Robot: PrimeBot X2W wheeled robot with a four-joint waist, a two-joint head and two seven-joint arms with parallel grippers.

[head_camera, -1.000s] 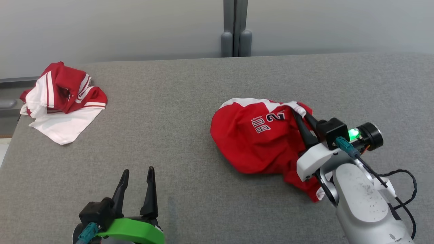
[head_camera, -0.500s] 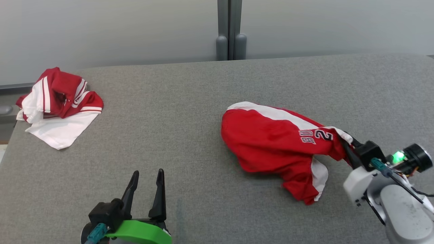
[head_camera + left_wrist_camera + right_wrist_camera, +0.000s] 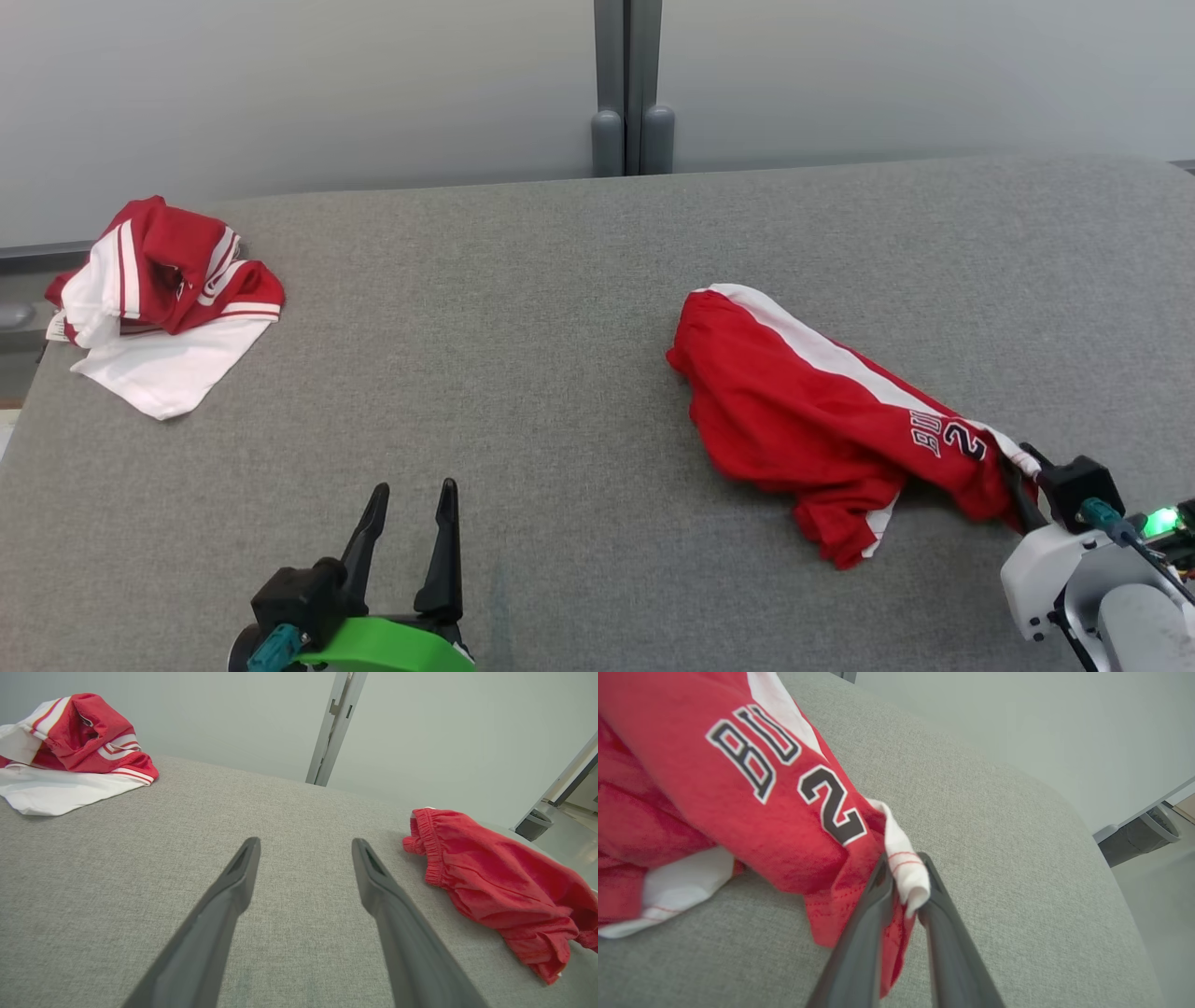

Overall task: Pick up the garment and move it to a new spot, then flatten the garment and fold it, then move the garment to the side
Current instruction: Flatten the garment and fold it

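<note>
In the head view the right gripper (image 3: 1016, 464) is clamped on a white-trimmed hem corner of the red jersey shorts with a white side stripe and black-and-white lettering (image 3: 812, 411). The shorts trail away from its fingertips, ahead and to its left, bunched rather than flat on the grey fabric-covered table (image 3: 523, 373). The left gripper (image 3: 414, 493) hovers with jaws parted and nothing between them, the shorts well off to its right and a crumpled red-and-white heap of clothing (image 3: 159, 280) far ahead to its left. The left wrist view shows those parted fingers (image 3: 224, 905) above bare cloth, with the shorts' elastic waistband ahead and to their right. In the right wrist view the fingers pinch a small fold of hem close to their tips. That hold looks thin: a quick pull against the rough weave could slide the hem out or twist the shorts tighter, making them harder to flatten. The table's rounded edge lies not far to this gripper's right, so loose cloth might spill over it.
</note>
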